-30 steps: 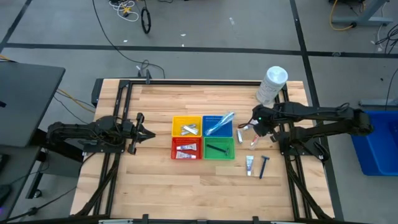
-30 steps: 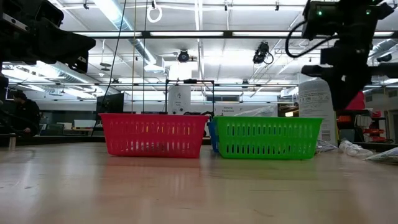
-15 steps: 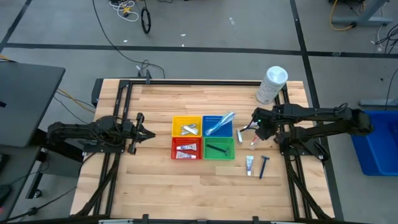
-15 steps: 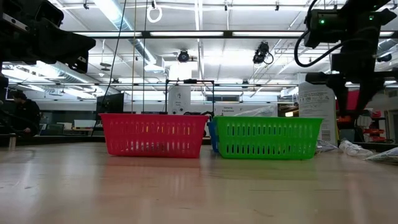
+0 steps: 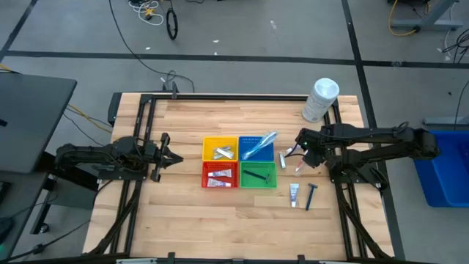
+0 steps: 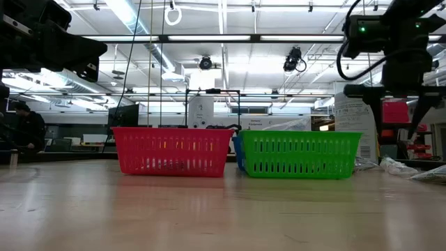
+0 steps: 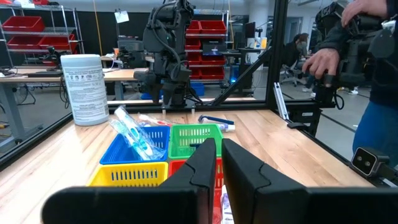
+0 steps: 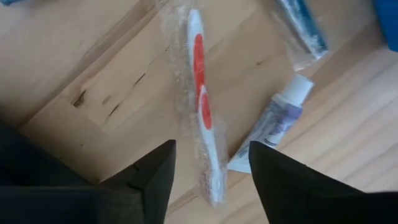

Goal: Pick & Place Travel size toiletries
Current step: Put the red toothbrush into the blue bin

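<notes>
High view: the right end effector is hovering at 3 o'clock of the blue basket, fingers apart over a wrapped toothbrush lying on the tabletop beside a small tube. The left end effector, fingers together, is waiting at 9 o'clock. All four baskets are holding items; roughly five pieces, possibly more, are remaining loose.

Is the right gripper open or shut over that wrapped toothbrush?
Open. In the right wrist view the right gripper has its fingers spread apart, the wrapped toothbrush lying flat on the table between them, ungrasped.
</notes>
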`<move>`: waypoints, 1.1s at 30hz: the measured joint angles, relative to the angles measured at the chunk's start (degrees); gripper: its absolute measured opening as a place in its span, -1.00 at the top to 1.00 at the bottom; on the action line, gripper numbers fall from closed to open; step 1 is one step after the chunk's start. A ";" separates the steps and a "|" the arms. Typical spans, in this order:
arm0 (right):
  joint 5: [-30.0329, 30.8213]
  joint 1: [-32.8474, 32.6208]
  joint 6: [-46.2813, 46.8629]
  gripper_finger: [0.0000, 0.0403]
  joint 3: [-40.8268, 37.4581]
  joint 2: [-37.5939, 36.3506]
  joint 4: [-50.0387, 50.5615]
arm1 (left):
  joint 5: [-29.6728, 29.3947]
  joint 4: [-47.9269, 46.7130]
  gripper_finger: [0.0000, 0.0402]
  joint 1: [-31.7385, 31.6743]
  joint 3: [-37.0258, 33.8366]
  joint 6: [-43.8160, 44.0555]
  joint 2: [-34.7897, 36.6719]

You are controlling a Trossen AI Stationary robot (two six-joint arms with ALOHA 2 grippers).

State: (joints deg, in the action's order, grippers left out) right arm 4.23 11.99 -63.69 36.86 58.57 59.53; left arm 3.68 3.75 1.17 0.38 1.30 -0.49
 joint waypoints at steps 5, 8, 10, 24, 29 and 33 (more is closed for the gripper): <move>0.02 0.00 -0.35 -0.12 -2.63 0.00 -2.30 | 0.00 0.01 0.84 -0.01 -0.01 0.00 0.02; 0.01 0.00 -0.34 -0.14 -3.37 0.00 -3.20 | 0.00 0.00 0.84 0.00 -0.02 -0.02 0.02; -0.02 0.00 -0.34 -0.15 -3.65 0.00 -3.73 | 0.02 0.01 0.84 0.00 0.00 -0.02 0.00; -1.39 0.00 -2.19 -0.08 -4.06 8.00 -9.49 | 0.01 0.00 0.84 -0.01 -0.02 0.00 0.00; -1.36 0.00 -3.25 -0.11 -4.06 9.79 -9.84 | 0.02 0.00 0.84 -0.02 -0.02 0.00 0.00; -1.36 0.00 -3.25 -0.15 -4.06 10.36 -10.05 | 0.02 0.02 0.84 -0.02 0.00 -0.02 0.00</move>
State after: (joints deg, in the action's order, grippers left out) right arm 2.87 11.99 -66.94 32.80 68.93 49.47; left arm 3.70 3.77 1.15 0.38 1.28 -0.49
